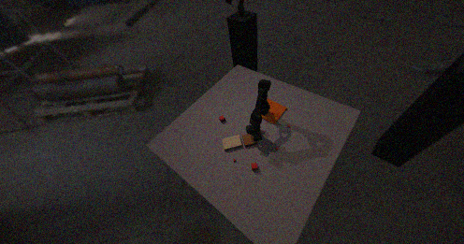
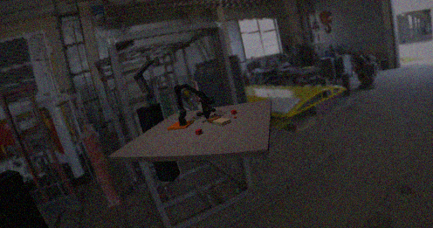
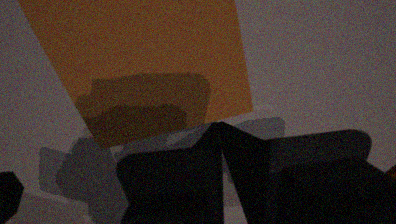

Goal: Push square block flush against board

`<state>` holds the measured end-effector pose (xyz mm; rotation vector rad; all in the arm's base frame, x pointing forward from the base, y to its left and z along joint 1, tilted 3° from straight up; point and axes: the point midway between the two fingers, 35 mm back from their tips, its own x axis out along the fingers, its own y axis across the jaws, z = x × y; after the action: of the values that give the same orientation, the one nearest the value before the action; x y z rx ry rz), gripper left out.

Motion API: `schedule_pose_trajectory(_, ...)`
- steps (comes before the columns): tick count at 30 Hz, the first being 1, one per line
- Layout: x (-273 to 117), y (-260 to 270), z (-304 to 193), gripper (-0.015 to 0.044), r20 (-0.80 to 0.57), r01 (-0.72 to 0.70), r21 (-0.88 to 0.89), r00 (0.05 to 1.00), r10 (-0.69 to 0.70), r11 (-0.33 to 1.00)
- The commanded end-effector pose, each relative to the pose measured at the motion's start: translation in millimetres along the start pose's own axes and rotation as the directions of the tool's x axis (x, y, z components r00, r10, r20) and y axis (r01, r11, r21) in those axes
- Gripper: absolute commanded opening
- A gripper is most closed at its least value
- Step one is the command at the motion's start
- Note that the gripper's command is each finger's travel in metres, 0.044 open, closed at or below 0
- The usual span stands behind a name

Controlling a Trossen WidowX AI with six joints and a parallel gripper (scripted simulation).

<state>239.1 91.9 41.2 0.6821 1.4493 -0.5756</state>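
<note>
The square block, orange-brown (image 1: pixel 248 140) (image 2: pixel 213 119) (image 3: pixel 165 40), lies flat on the table. The pale board (image 1: pixel 231 142) (image 2: pixel 222 121) lies flat beside it, on its left in the top view. A thin line shows between their facing sides there; whether they touch, I cannot tell. The board is not seen in the wrist view. My gripper (image 1: pixel 255 138) (image 2: pixel 207 116) (image 3: pixel 218 127) is shut and empty. It is low at the block's side away from the board, its shadow falling on the block. Contact with the block is unclear.
A red cube (image 1: pixel 222 119) (image 2: pixel 198 132) lies to one side, another red cube (image 1: pixel 254 166) (image 2: pixel 234 112) to the other. A tiny red piece (image 1: pixel 235 160) (image 2: pixel 235 117) lies near the board. The arm stands by an orange plate (image 1: pixel 279 109) (image 2: pixel 174 127) on the table (image 1: pixel 299 188) (image 2: pixel 223 142).
</note>
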Motion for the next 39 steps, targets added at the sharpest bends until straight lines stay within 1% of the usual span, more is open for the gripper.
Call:
schedule_pose_trajectory(1,1.0,-0.8,-6.7,0.0,0.002,0.004,0.001,1.0,-0.004,1.0)
schedule_pose_trajectory(24,1.7,-2.7,-43.2,0.0,-0.002,0.004,0.002,1.0,-0.004,1.0)
schedule_pose_trajectory(26,-8.6,1.2,-38.7,0.0,-0.003,-0.003,0.0,1.0,0.003,1.0)
schedule_pose_trajectory(29,-44.7,1.5,-38.7,0.0,-0.002,0.002,0.002,1.0,-0.002,1.0)
schedule_pose_trajectory(30,-51.4,1.0,-38.9,0.0,-0.001,0.003,0.002,1.0,-0.003,1.0)
schedule_pose_trajectory(36,-51.1,4.0,-38.7,0.0,0.0,-0.013,-0.002,1.0,0.013,1.0)
schedule_pose_trajectory(39,-52.8,9.8,-35.3,0.0,0.0,-0.013,-0.082,1.0,0.013,0.997)
